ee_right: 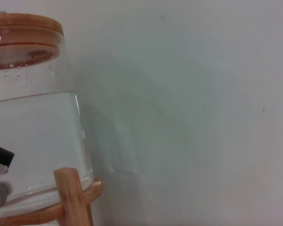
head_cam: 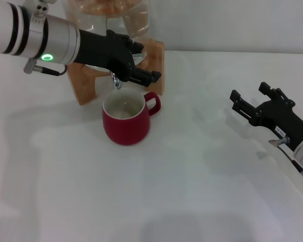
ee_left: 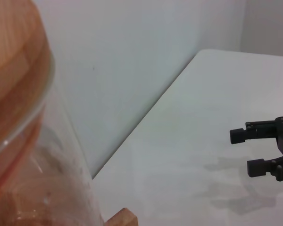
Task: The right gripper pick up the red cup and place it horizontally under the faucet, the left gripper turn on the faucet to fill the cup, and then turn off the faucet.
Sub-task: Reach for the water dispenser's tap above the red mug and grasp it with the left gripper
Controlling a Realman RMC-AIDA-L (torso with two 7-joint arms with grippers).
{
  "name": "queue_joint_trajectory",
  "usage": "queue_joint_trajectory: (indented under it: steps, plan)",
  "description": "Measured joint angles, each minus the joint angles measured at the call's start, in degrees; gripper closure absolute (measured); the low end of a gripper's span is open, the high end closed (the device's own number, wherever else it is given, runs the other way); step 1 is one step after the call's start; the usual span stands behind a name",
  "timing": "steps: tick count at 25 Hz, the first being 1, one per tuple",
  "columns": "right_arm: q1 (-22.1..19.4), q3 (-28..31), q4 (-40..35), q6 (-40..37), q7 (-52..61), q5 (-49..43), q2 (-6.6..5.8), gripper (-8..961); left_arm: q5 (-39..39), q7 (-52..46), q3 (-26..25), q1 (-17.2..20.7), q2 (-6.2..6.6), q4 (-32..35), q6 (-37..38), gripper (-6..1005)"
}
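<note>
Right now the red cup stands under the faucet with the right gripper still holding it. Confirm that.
Not quite. The red cup stands under the faucet, but the right gripper is open and well away from it, as the head view shows.

A bare test bench in what appears to be a robotics lab: a plain white table [head_cam: 192, 176] set against a blank white wall [ee_right: 203, 94], with two robot arms reaching over it. The only props are a glass jar [ee_right: 33, 141] on a wooden stand [head_cam: 86, 80] and a red cup [head_cam: 126, 121].
</note>
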Motion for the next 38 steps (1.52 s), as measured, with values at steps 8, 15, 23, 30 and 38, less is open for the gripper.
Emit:
queue_joint_trajectory:
  steps: [8, 15, 23, 30, 38]
  plan:
    - [0.00, 0.07, 0.00, 0.00, 0.00, 0.00, 0.00, 80, 0.69, -0.16, 0.00, 0.09, 0.00, 0.00, 0.10, 109]
    - [0.00, 0.18, 0.00, 0.00, 0.00, 0.00, 0.00, 80, 1.49, -0.11, 0.00, -0.10, 0.00, 0.00, 0.41, 109]
    - [0.00, 0.30, 0.32, 0.00, 0.00, -0.12, 0.00, 80, 1.49, 0.07, 0.07, -0.16, 0.00, -0.01, 0.55, 109]
    - [0.00, 0.42, 0.36, 0.00, 0.00, -0.28, 0.00, 81, 1.22, 0.85, 0.26, -0.29, 0.00, -0.44, 0.56, 109]
    - [0.06, 0.44, 0.42, 0.00, 0.00, -0.36, 0.00, 81, 0.97, 1.96, 0.76, -0.34, -0.05, -0.71, 0.63, 109]
